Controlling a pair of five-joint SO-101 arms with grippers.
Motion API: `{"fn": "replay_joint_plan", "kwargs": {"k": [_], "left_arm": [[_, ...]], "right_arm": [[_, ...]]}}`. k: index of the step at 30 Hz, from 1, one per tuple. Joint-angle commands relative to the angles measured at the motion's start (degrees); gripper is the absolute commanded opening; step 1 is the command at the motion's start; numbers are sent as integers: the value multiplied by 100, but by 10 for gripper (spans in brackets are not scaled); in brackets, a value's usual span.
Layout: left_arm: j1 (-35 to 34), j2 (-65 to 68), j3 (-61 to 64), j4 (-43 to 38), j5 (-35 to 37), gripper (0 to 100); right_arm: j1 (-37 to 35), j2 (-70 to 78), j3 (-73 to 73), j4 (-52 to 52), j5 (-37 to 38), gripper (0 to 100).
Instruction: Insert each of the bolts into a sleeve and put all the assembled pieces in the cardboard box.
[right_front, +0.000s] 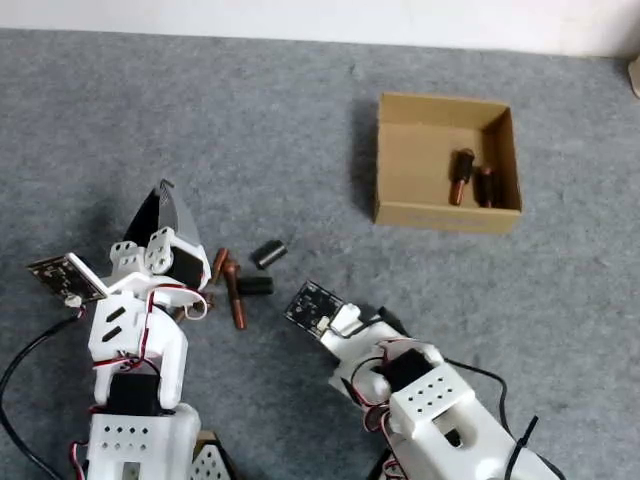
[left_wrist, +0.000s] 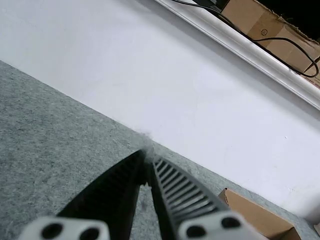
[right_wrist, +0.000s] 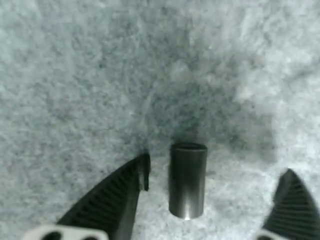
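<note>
Cardboard box (right_front: 445, 215): two assembled pieces (right_front: 461, 177)

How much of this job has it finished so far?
Two assembled pieces already lie in the cardboard box. The right gripper is open around a sleeve on the carpet. Three bolts and three sleeves lie loose, not yet joined or boxed. The left gripper is shut, holding nothing.

The bolts (right_front: 237, 300) are coppery brown, the sleeves (right_front: 268, 253) black, the cardboard box (right_front: 440, 215) tan, the tabletop (right_front: 250, 130) speckled grey.
</note>
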Motion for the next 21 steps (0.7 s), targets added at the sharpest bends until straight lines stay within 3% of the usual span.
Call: {"fn": "replay_joint_plan", "kwargs": {"k": [1, 2, 3, 10, 16, 19, 21], "left_arm": [[101, -31, -233, 0, -26, 7], [101, -31, -233, 0, -26, 7], [101, -31, -233, 0, -26, 7], [101, -31, -233, 0, -26, 7], [101, -31, -251, 9, -26, 7], [110, -22, -382, 35, 0, 7], [198, -13, -690, 510, -18, 7]], "right_arm": [[-48, 57, 22, -57, -18, 92], [-48, 57, 22, -57, -18, 9], [-48, 57, 31, -57, -18, 2], [-4, 4, 31, -66, -62, 5], [734, 4, -13, -189, -105, 5], [1007, -4, -4, -505, -554, 5], [1253, -4, -22, -523, -668, 5]]}}
